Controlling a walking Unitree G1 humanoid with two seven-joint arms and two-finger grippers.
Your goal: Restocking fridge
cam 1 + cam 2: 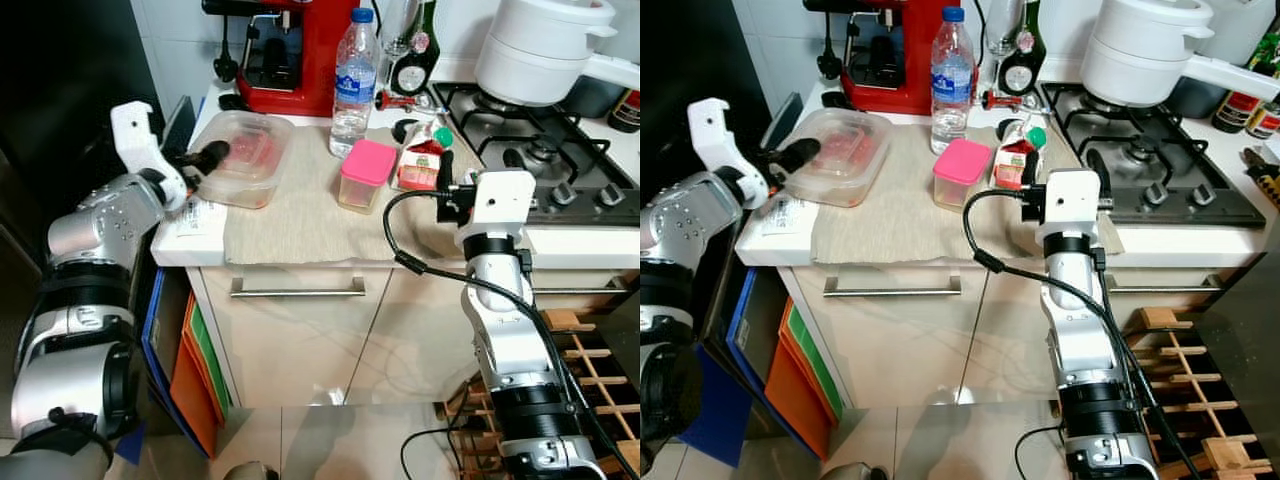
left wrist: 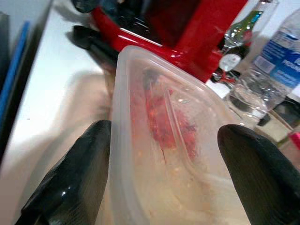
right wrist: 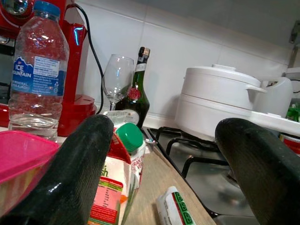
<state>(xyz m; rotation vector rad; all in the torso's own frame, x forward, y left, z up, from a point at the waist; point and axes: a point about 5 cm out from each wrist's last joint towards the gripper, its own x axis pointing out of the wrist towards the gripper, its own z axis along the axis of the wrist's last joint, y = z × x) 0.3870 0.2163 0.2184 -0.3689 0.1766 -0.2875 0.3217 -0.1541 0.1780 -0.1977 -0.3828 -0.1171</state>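
Clear plastic container [image 1: 245,157] holding red food is sitting at the upper left of the frame on the table [image 1: 300,215]; left end effector [image 2: 164,183] is straddling its end, fingers spread. Right end effector [image 3: 164,178] is hovering spread near the juice carton [image 1: 420,165]. Pink-lidded tub [image 1: 365,175] and water bottle [image 1: 354,80] are standing centre frame.

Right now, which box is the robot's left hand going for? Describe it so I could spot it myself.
Find the red coffee machine at the back of the counter. Just in front of it, on the beige cloth, sits a clear plastic container with red food inside, and the open left hand straddles its near corner. Unlike the smaller pink-lidded tub nearby, it is wide, shallow and transparent.
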